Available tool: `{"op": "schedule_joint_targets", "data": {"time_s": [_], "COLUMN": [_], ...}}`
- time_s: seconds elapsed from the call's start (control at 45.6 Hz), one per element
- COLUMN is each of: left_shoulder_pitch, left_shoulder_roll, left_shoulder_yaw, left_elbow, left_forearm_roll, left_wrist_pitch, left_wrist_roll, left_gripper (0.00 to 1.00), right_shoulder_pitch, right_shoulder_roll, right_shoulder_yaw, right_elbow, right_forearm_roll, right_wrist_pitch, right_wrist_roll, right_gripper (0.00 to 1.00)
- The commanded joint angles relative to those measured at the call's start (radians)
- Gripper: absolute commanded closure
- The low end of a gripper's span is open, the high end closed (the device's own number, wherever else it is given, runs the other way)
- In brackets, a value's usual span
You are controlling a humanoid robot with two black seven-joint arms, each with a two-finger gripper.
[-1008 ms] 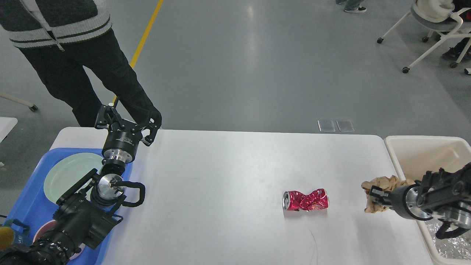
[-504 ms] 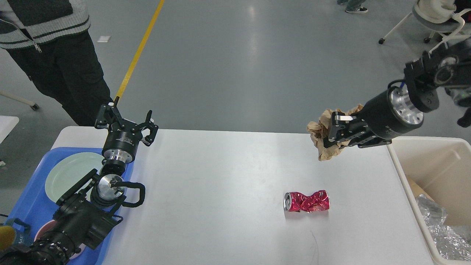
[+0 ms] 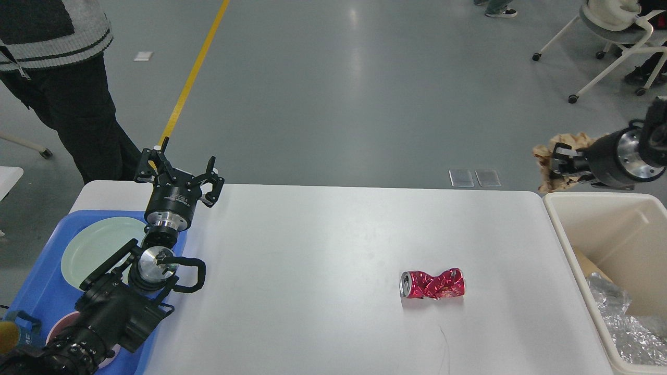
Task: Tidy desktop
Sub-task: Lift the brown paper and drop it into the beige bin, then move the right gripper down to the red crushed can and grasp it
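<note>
The white desktop [image 3: 312, 291] fills the lower view. A crushed red can [image 3: 432, 284] lies on it, right of centre. My right gripper [image 3: 553, 165] is shut on a crumpled wad of brown paper [image 3: 547, 156], held in the air above the far left corner of the beige bin [image 3: 599, 224]. My left gripper [image 3: 180, 171] is open and empty, raised over the desktop's far left corner beside the blue tray [image 3: 36, 281].
The blue tray holds a pale green plate [image 3: 94, 250] and a pinkish dish [image 3: 57, 328]. The beige bin holds foil [image 3: 630, 333] and brown scraps. A person [image 3: 62, 88] stands behind the far left corner. Wheeled chairs [image 3: 615, 31] stand at the far right.
My right arm lifted the paper wad up from the desktop's right edge, then swung it right to hang over the bin's far corner. The person stepped left. My left arm stayed put.
</note>
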Motion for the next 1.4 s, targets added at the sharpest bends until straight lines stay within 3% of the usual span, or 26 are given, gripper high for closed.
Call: {"op": "schedule_joint_targets", "data": {"time_s": [0.0, 0.131, 0.241, 0.329, 0.504, 0.526, 0.548, 0.57, 0.591, 0.613, 0.986, 1.38], "left_shoulder_pitch": [0.000, 0.000, 0.000, 0.000, 0.000, 0.000, 0.000, 0.000, 0.000, 0.000, 0.000, 0.000], "left_shoulder_roll": [0.000, 0.000, 0.000, 0.000, 0.000, 0.000, 0.000, 0.000, 0.000, 0.000, 0.000, 0.000], "left_shoulder_yaw": [0.000, 0.000, 0.000, 0.000, 0.000, 0.000, 0.000, 0.000, 0.000, 0.000, 0.000, 0.000], "left_elbow": [0.000, 0.000, 0.001, 0.000, 0.000, 0.000, 0.000, 0.000, 0.000, 0.000, 0.000, 0.000], "left_forearm_roll": [0.000, 0.000, 0.000, 0.000, 0.000, 0.000, 0.000, -0.001, 0.000, 0.000, 0.000, 0.000], "left_wrist_pitch": [-0.001, -0.001, 0.001, 0.001, 0.001, -0.001, -0.001, 0.001, 0.001, 0.001, -0.001, -0.001], "left_wrist_roll": [0.000, 0.000, 0.000, 0.000, 0.000, 0.000, 0.000, 0.000, 0.000, 0.000, 0.000, 0.000], "left_gripper": [0.03, 0.03, 0.03, 0.03, 0.03, 0.03, 0.03, 0.03, 0.03, 0.03, 0.03, 0.03], "right_shoulder_pitch": [-0.286, -0.640, -0.871, -0.961, -0.995, -1.003, -1.011, -1.015, -1.020, -1.021, -0.971, -0.548], "right_shoulder_roll": [-0.008, 0.002, 0.050, 0.076, 0.081, 0.081, 0.081, 0.081, 0.081, 0.081, 0.082, 0.070], "right_shoulder_yaw": [0.008, 0.031, 0.092, 0.131, 0.180, 0.183, 0.184, 0.189, 0.191, 0.195, 0.229, 0.232], "right_elbow": [-0.306, -0.689, -0.938, -1.017, -1.026, -1.024, -1.024, -1.021, -1.023, -1.023, -0.992, -0.572], "right_forearm_roll": [0.003, 0.033, 0.177, 0.274, 0.311, 0.311, 0.311, 0.311, 0.311, 0.311, 0.309, 0.297], "right_wrist_pitch": [-0.078, -0.199, -0.213, -0.229, -0.267, -0.263, -0.266, -0.264, -0.270, -0.270, -0.261, -0.252], "right_wrist_roll": [0.000, -0.002, -0.028, -0.049, -0.057, -0.057, -0.057, -0.057, -0.055, -0.055, -0.055, -0.052], "right_gripper": [1.00, 1.00, 1.00, 1.00, 1.00, 0.72, 0.11, 0.00, 0.07, 0.00, 0.00, 0.00]}}
